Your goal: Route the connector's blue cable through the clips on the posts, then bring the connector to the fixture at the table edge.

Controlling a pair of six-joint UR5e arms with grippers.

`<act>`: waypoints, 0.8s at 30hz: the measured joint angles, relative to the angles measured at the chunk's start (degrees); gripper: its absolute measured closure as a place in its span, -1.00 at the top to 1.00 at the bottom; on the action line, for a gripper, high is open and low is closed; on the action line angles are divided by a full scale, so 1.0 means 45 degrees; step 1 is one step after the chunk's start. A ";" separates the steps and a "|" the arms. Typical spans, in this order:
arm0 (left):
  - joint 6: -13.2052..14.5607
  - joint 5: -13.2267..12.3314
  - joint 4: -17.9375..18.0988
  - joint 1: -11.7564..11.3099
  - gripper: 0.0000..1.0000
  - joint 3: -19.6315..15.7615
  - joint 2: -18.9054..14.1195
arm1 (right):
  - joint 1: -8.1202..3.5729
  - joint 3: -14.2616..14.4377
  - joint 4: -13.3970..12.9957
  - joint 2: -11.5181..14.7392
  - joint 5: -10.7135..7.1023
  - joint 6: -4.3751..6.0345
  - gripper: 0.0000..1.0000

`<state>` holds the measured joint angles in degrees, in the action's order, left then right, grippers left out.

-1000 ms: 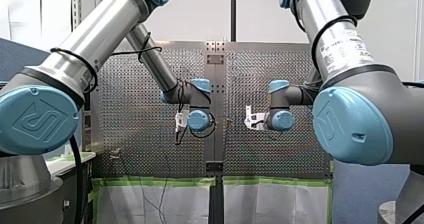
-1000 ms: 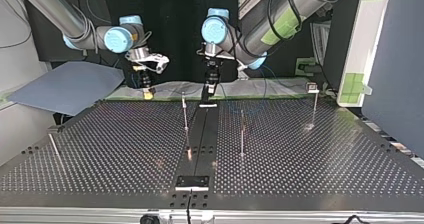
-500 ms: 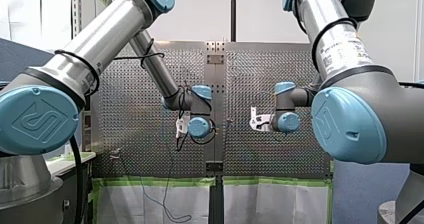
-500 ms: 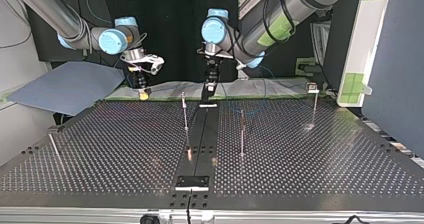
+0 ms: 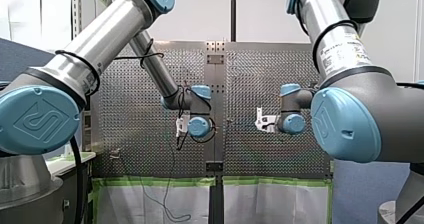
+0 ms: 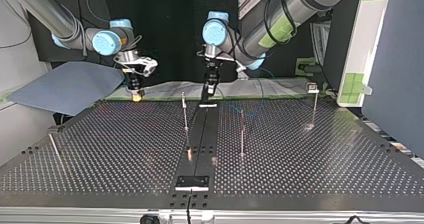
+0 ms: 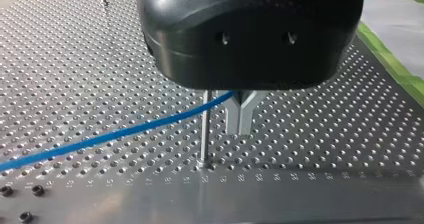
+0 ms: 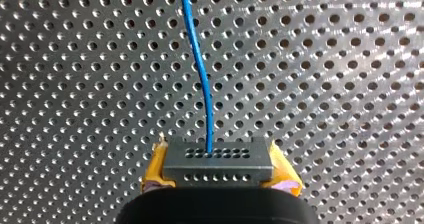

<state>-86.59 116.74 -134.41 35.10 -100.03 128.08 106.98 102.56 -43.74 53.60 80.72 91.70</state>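
Connector [image 8: 217, 153]: grey rectangular block with two rows of small holes, level, clamped between the yellow-padded fingers [image 8: 152, 176] of my right gripper [image 8: 217, 164]. Blue cable [image 8: 200, 69] leaves its middle hole and runs ahead above the bench [image 8: 350, 59]. Under my left gripper [image 7: 240, 126] it crosses a thin upright post [image 7: 204, 129] and enters the fork of the fingers, whose tips meet.

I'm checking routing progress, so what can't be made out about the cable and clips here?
Left wrist view: the body of my left gripper hides the top of the post, so whether the cable sits in a clip there cannot be seen.
Top view: clips on the posts are too small, the cable too thin to trace.
Right wrist view: the cable leaves the connector and is cut off by the edge ahead.
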 joint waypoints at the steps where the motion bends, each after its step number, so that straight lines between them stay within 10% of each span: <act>1: -0.0001 -0.0035 0.0003 0.0001 -1.00 0.0018 0.0000 | -0.0022 -0.0002 -0.0015 -0.0001 -0.0025 0.0010 -1.00; 24: -0.0014 -0.0110 -0.0046 -0.0016 -1.00 0.0368 0.0009 | -0.0122 -0.0135 -0.0104 -0.0021 -0.0241 0.0133 -1.00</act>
<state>-86.66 116.25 -134.62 35.03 -98.38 128.12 106.44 101.95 -44.21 53.51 79.63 92.30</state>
